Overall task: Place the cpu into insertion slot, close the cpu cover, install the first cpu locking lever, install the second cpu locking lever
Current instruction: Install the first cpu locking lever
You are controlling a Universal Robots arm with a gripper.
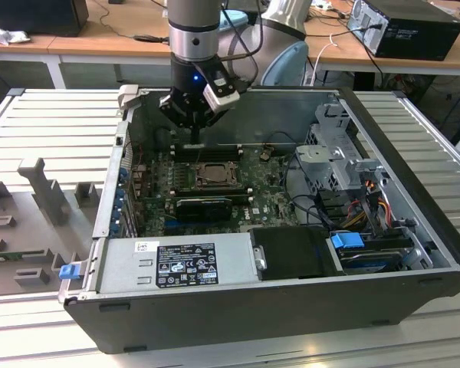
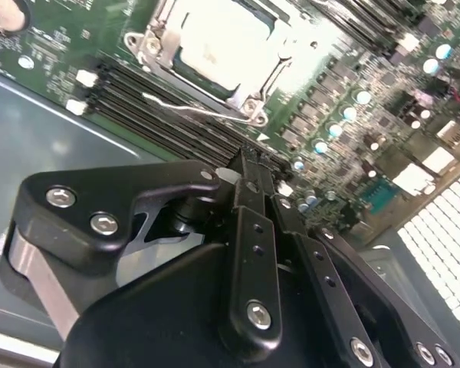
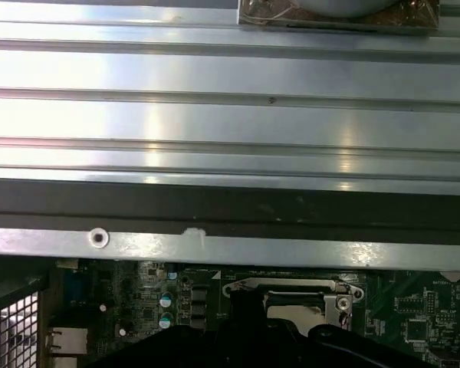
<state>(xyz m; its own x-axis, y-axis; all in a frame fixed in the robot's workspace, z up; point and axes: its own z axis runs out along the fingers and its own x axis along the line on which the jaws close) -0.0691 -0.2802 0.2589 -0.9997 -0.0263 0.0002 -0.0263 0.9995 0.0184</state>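
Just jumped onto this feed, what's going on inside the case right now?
The arm's end effector hangs inside the open computer case, just beyond the insertion slot on the side toward the case's far wall. It looks shut and I see nothing in it. The cpu already lies in the slot, and the cpu cover appears to be down around it. A thin wire locking lever runs along the socket edge nearest the end effector; I can't tell whether it is latched.
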